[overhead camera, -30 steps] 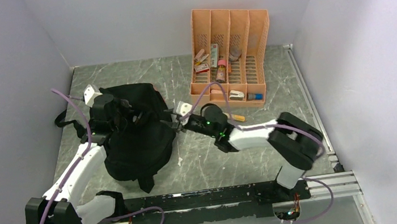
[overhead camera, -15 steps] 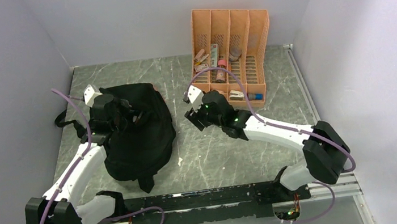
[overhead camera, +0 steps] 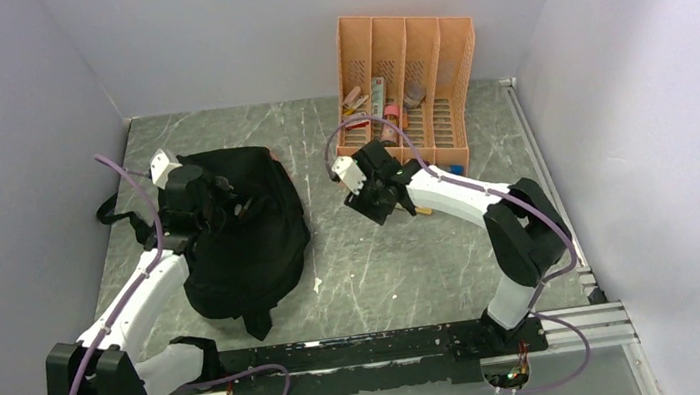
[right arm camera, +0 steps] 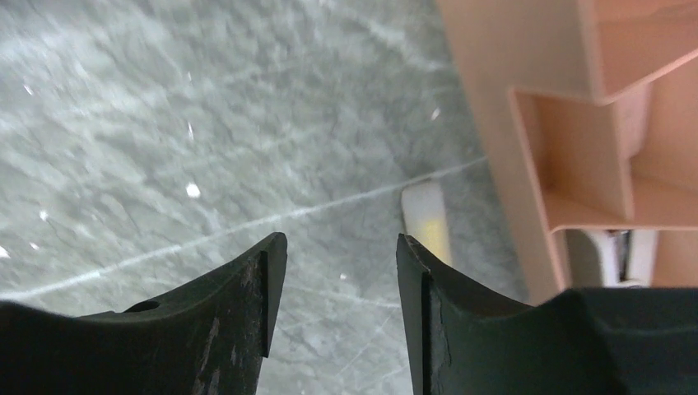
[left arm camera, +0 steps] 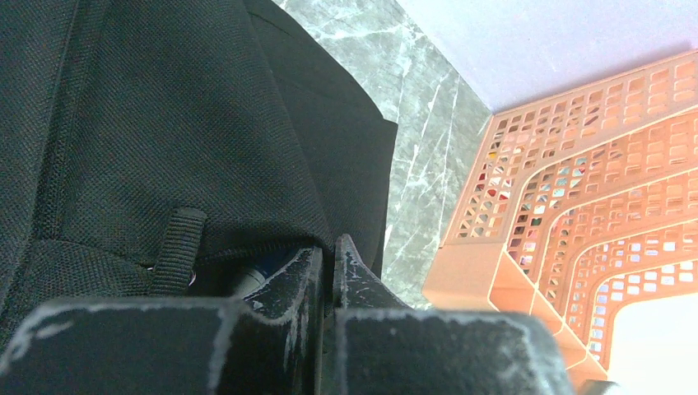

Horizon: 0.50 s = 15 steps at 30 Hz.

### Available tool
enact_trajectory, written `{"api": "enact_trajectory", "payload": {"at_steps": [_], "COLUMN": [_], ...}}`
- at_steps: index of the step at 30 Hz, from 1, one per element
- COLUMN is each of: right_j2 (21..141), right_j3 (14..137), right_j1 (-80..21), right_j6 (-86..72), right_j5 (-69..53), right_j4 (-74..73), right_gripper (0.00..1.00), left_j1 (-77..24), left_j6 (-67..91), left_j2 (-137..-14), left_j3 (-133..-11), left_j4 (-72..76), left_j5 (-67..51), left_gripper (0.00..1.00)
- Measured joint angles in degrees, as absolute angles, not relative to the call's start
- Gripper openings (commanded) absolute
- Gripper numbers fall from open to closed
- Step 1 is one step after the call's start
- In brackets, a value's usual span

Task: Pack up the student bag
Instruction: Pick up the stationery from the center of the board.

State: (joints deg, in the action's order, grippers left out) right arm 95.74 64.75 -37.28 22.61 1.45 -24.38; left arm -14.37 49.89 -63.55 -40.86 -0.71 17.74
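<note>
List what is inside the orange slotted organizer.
The orange organizer holds small items in its slots, among them a pink piece and a long flat pack; what they are is unclear. The right arm covers much of its front, hiding anything there.

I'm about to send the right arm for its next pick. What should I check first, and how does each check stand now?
1. Left gripper closed on the student bag at its rim fabric: ok.
2. Right gripper open, nothing between its fingers: ok.
3. Pale item on the table beside the orange organizer lined up with the finger gap: not ok; it lies off to one side, toward the organizer.
4. Bag mouth open enough to take things: cannot tell.
5. Organizer upright, items in its slots: ok.
</note>
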Motion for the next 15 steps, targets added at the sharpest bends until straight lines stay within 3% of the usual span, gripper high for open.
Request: {"api": "enact_trajectory", "payload": {"at_steps": [15], "right_j2": [98.0], "right_j3": [63.5], "right_j1": [-32.4], "right_j6": [28.6], "right_j5": [3.3], "right_j4": [-29.1], "right_gripper": [0.53], "left_j1": [-14.8], "left_j6": [49.8], "left_j2": [-64.2], "left_j3": [-40.9], "left_j4": [-0.7], "left_j5": [17.8], "left_gripper": [0.05]}}
